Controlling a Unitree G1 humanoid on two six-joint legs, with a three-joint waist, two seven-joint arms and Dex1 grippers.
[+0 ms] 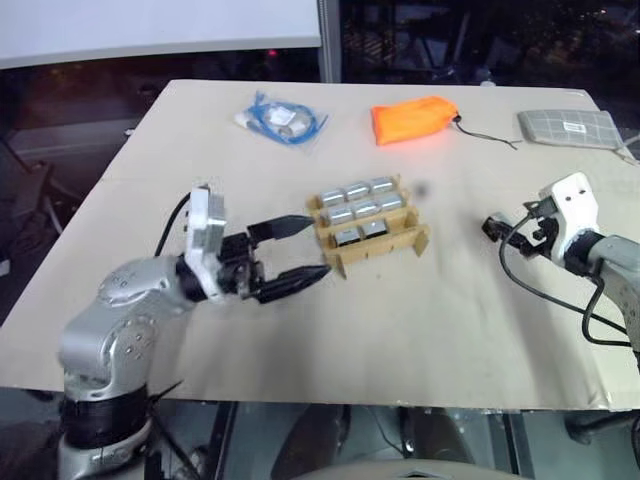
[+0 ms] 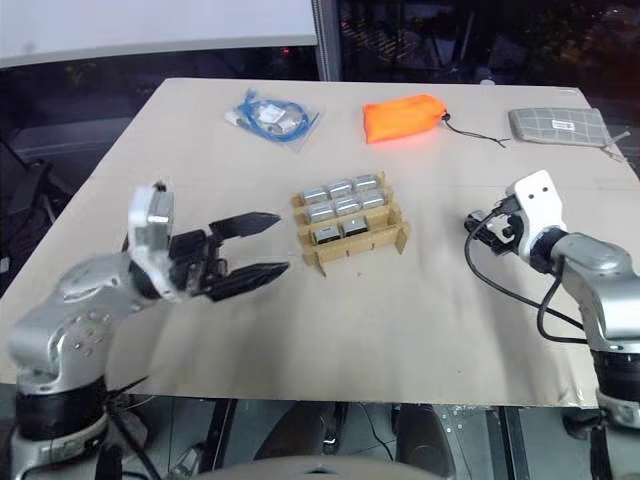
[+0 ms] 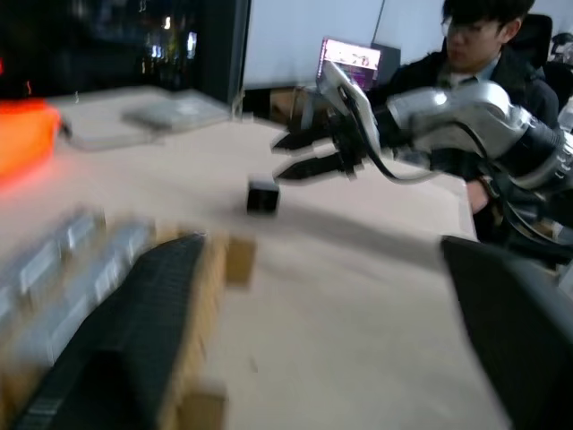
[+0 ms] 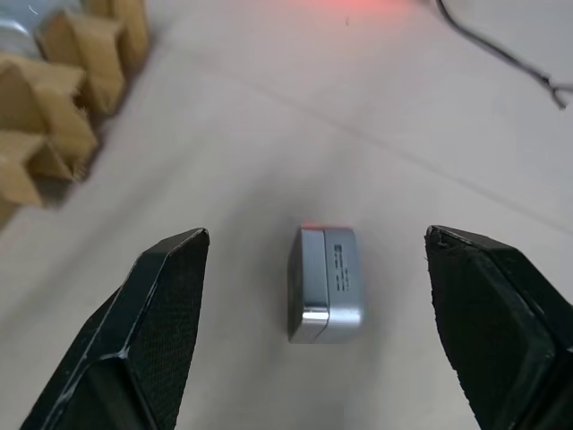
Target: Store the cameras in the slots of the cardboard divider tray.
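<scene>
**Silver-grey camera lies loose between the open right jaws**

Silver-grey camera point(image 4: 326, 284) lies on the table point(image 1: 420, 330), apart from the cardboard divider tray point(image 1: 368, 226). In the right wrist view it sits directly ahead of the right gripper point(image 4: 318, 336), centred between the two spread black fingers and touching neither. Its long axis runs roughly along the gripper's pointing line, so the jaws would close across the short sides. Right gripper: open, empty.

Left gripper point(image 1: 290, 256) hovers just beside the tray's near-left corner, fingers wide apart, holding nothing. Tray holds eight cameras; one front slot looks vacant.

Judgement: the right arm is clearly nearer the loose camera; the left arm is nearer the tray. The next move calls for a short advance and lowering before closing.
</scene>
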